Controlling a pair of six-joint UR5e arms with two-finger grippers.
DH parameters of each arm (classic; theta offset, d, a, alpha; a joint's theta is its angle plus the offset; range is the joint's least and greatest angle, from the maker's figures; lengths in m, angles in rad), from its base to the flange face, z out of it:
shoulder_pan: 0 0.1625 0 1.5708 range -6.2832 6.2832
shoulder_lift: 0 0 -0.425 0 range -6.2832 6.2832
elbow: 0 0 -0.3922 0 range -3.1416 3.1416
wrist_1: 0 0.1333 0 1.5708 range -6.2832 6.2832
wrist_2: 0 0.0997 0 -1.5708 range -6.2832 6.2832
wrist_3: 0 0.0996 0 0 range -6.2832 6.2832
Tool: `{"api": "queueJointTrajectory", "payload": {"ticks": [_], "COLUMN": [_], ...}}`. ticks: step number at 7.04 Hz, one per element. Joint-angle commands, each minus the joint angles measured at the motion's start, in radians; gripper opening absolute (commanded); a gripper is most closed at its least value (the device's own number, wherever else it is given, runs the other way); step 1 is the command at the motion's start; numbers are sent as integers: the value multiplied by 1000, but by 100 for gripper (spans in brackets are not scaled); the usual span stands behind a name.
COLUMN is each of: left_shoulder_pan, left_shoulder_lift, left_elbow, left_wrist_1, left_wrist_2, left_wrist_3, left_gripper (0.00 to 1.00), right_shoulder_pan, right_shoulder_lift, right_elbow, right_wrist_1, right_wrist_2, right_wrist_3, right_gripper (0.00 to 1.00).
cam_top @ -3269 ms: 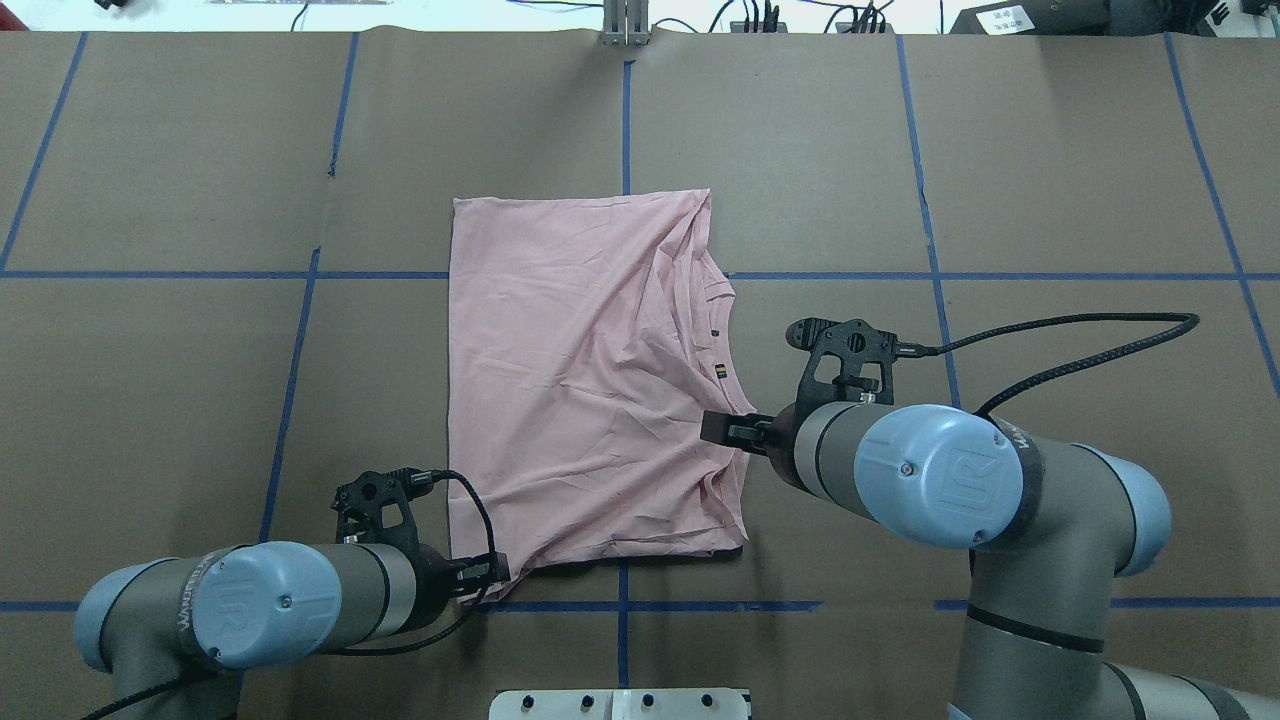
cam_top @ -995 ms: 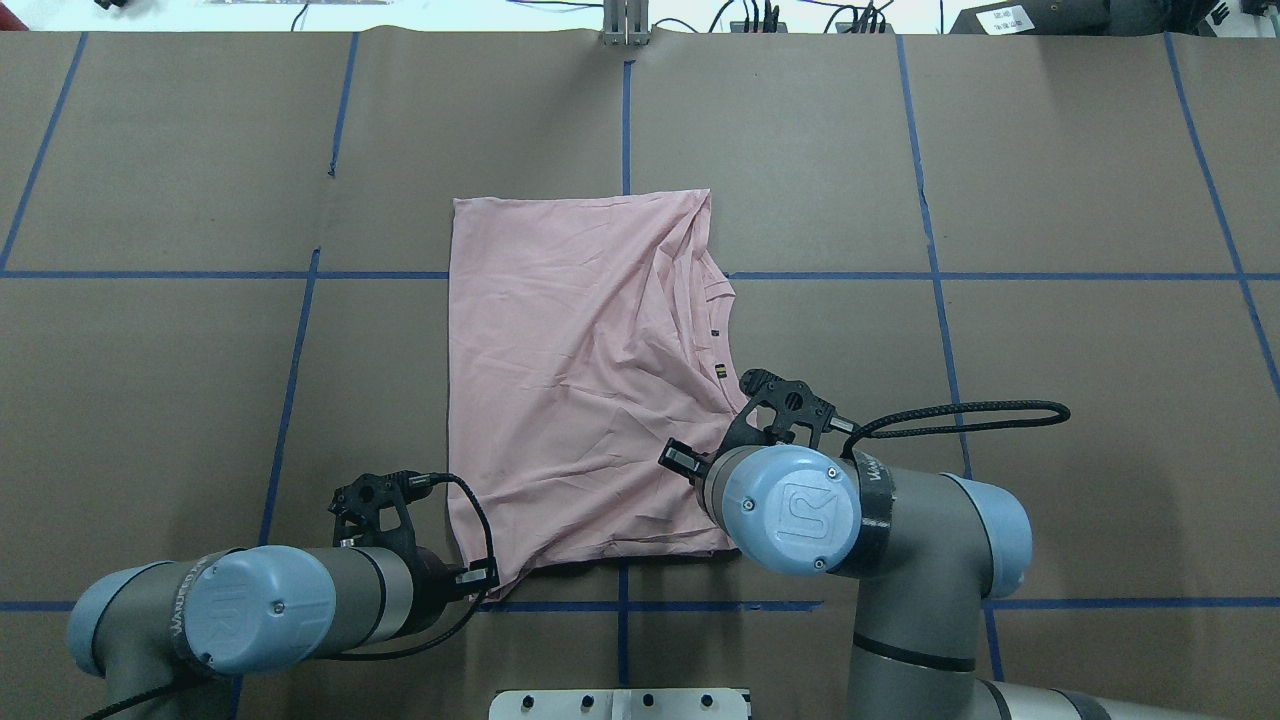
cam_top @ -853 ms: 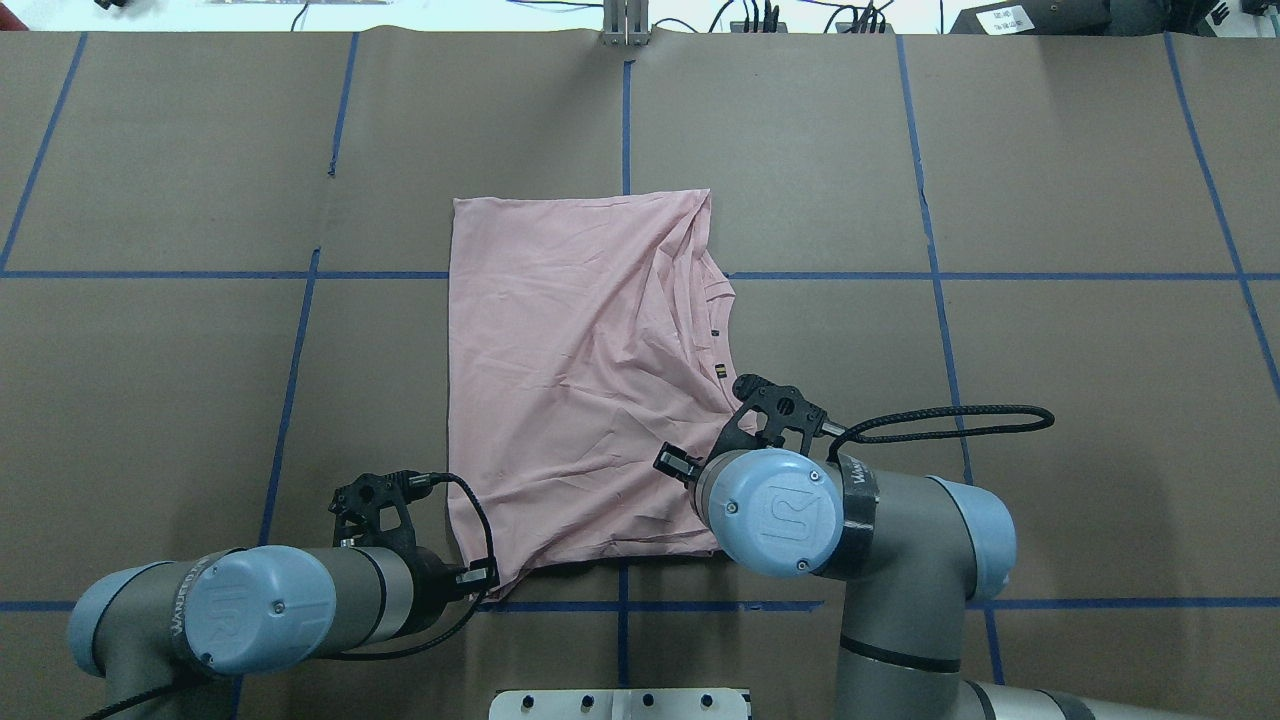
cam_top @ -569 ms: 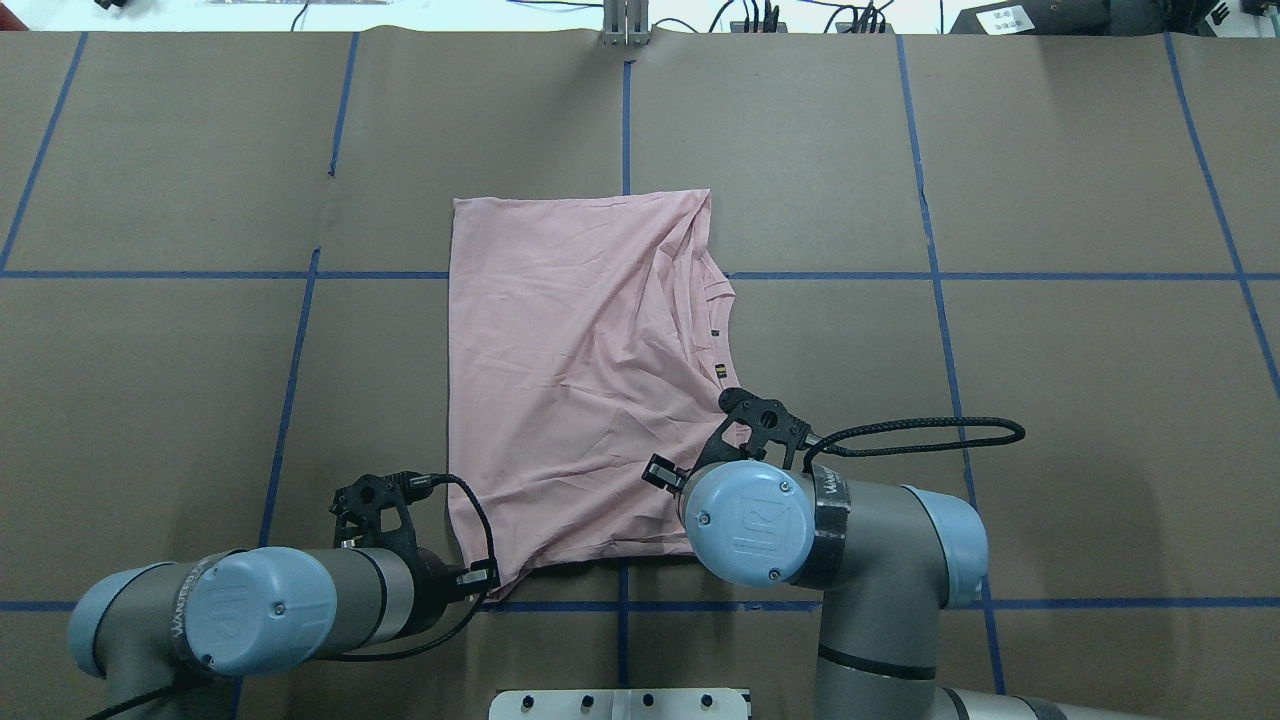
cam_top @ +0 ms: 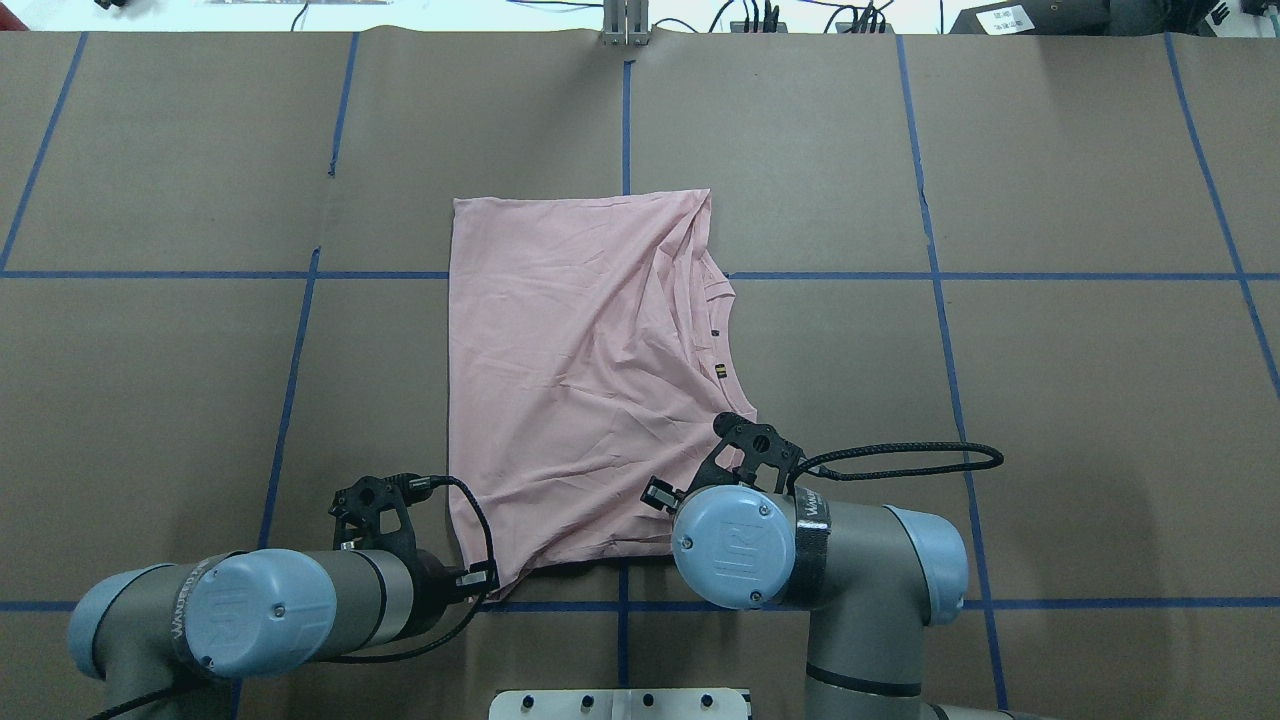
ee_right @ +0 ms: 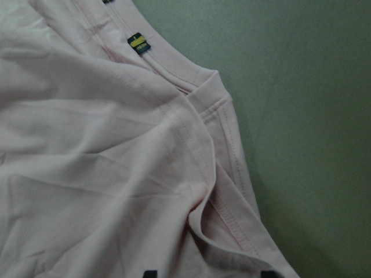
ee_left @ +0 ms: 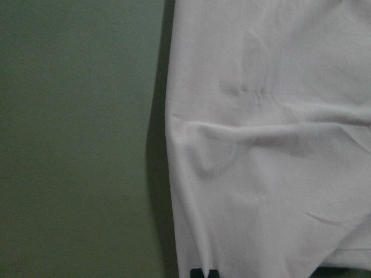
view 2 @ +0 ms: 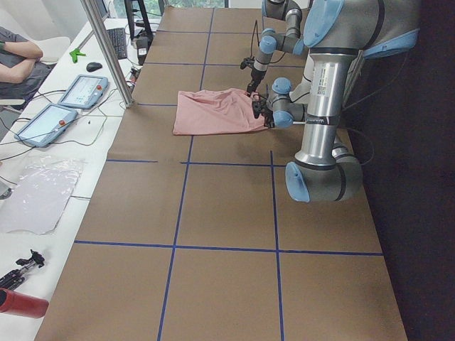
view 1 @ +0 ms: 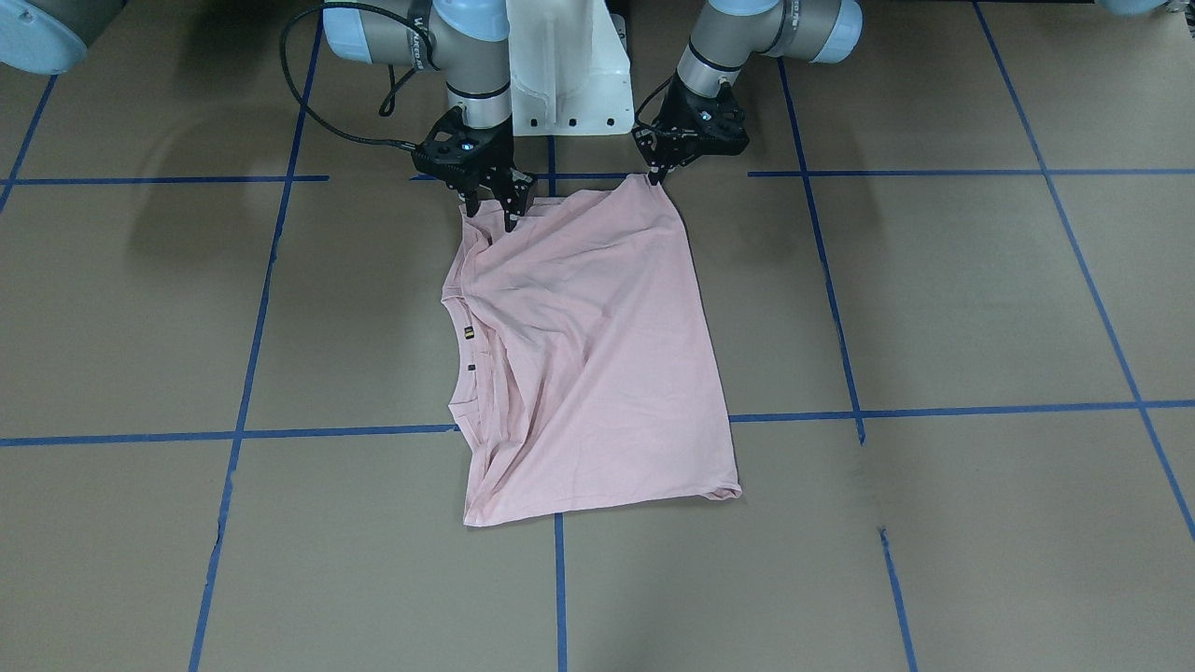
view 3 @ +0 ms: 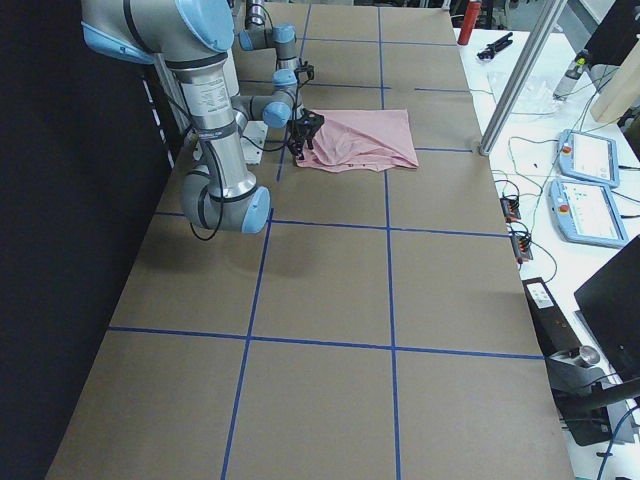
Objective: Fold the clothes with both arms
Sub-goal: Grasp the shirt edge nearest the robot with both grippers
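The pale pink T-shirt (cam_top: 570,370) lies folded on the table with its plain side up, the neckline and a small dark tag (cam_top: 721,371) on its right edge. It shows in the front view (view 1: 579,355) too. My left gripper (view 1: 651,177) is shut on the shirt's near left corner, which is drawn to a point at the fingertips (cam_top: 487,585). My right gripper (view 1: 492,207) points down at the near right corner, jaws open, with cloth between the fingertips in the right wrist view (ee_right: 208,272). The cartoon print is hidden.
The white pedestal base (view 1: 560,75) stands just behind both grippers. Blue tape lines cross the brown table cover (cam_top: 1050,180). A metal post (view 2: 106,50), tablets (view 2: 82,91) and a seated person (view 2: 18,60) are beyond the far table edge.
My right arm has swung from the shirt's right edge back to its near right corner and turned its gripper downward. My left gripper has stayed at the near left corner.
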Motion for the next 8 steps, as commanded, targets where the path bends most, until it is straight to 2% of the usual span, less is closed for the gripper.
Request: {"api": "queueJointTrajectory", "payload": {"ticks": [1,3,4,5,8], "left_shoulder_pan": [0,0,0,0,0], "left_shoulder_lift": [1,-1,1,1,-1], "left_elbow": [-1,-1,-1,-1,-1], "left_wrist_1": [0,0,0,0,0], "left_wrist_2": [2,2,2,2,2], "left_wrist_3": [0,0,0,0,0], "left_gripper": [0,0,0,0,0], "right_shoulder_pan": [-4,-5,-5,-5,-2], "right_shoulder_lift": [2,6,15,17,26], "right_elbow": [-14,-39,-39,-37,-27], "right_wrist_1": [0,1,0,0,2], "right_wrist_2": [-2,-3,-3,-3,-5], "right_wrist_3": [2,17,19,26,59], "right_gripper": [68,63,39,0,0]}}
